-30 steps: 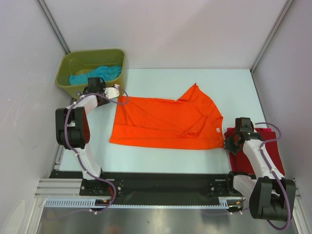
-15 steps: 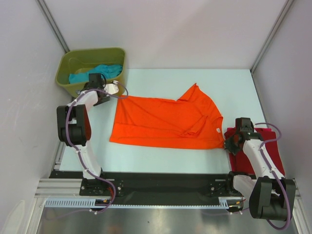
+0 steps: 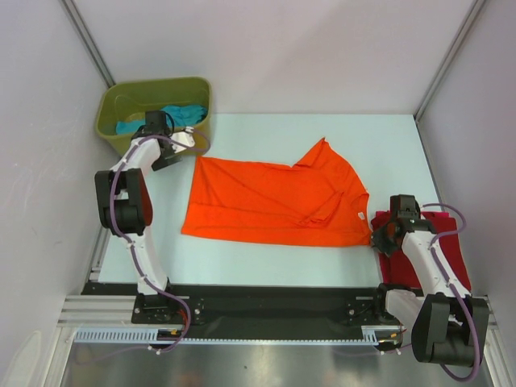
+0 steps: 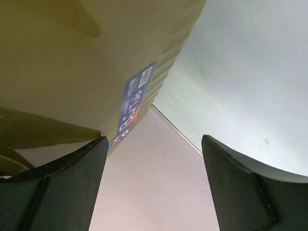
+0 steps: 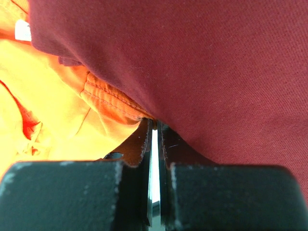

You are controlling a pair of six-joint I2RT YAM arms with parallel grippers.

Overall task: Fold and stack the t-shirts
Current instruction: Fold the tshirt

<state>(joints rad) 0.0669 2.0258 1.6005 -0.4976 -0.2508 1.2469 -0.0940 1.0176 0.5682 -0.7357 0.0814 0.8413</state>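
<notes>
The orange t-shirt (image 3: 274, 201) lies spread flat in the middle of the table, its small white neck label (image 3: 360, 214) toward the right. A dark red t-shirt (image 3: 431, 242) lies at the right edge, and it fills most of the right wrist view (image 5: 216, 72). My right gripper (image 3: 380, 234) (image 5: 155, 122) is shut, with the orange t-shirt's hem (image 5: 110, 103) pinched at its tips where it meets the dark red cloth. A teal t-shirt (image 3: 173, 117) sits in the bin. My left gripper (image 3: 184, 145) (image 4: 154, 139) is open and empty beside the bin's front wall.
The olive-green bin (image 3: 113, 137) stands at the back left; its wall (image 4: 72, 72) with a blue label (image 4: 137, 103) is close above my left fingers. White enclosure walls stand on three sides. The arm bases sit on the black rail (image 3: 266, 302) at the near edge.
My left gripper has moved slightly back and left beside the bin, opening wider. The right arm and the t-shirts have not moved.
</notes>
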